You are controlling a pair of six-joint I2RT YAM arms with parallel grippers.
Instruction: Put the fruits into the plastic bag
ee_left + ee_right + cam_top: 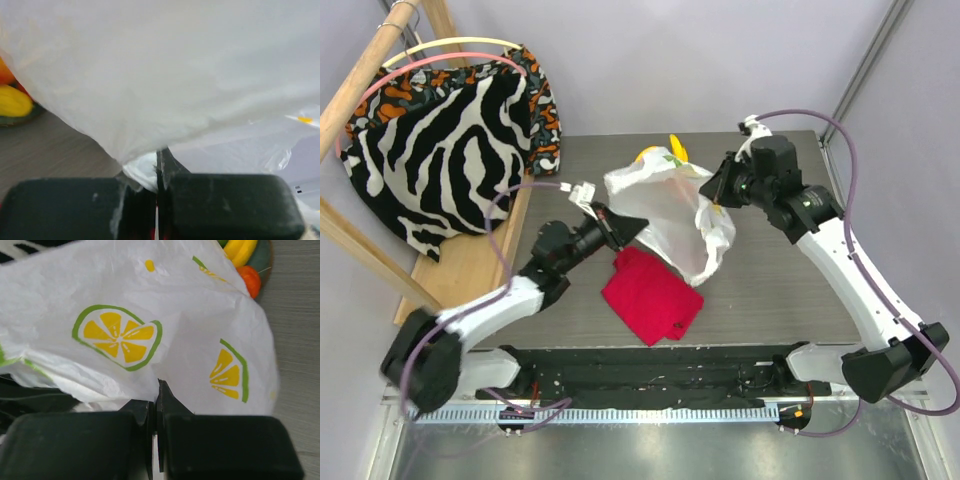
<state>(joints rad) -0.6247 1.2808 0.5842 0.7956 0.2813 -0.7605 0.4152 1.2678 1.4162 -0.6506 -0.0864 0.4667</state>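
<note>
Black fingers (225,200) of the left gripper (160,167) fill the bottom of the left wrist view, pressed together with a fold of the bag (165,75) pinched at their tips. From above, the left gripper (625,228) meets the bag (665,215) at its left edge, near the middle of the table (770,290). The right gripper (156,400) is also closed, its jaws nipping the bag's film (150,315), which rises in front of the wrist camera with lemon-slice prints outlined in green. In the top view the right gripper (712,190) grips the bag on its right side, so the bag hangs crumpled between the two arms, each holding one side. The fruits (665,152) lie outside the bag, just behind its far edge, and only yellow and orange bits show above the plastic. The right wrist view shows bananas (240,250) and a red-orange fruit (249,279) on a dark plate (264,257) beyond the bag's top right corner. The left wrist view catches a yellow banana (12,100) and a sliver of orange on the plate's rim (20,117) at the far left, past the bag's edge. A red cloth (650,295) lies folded on the table just in front of the bag, below the left gripper. A zebra fabric (450,140) hangs off the table to the far left.
</note>
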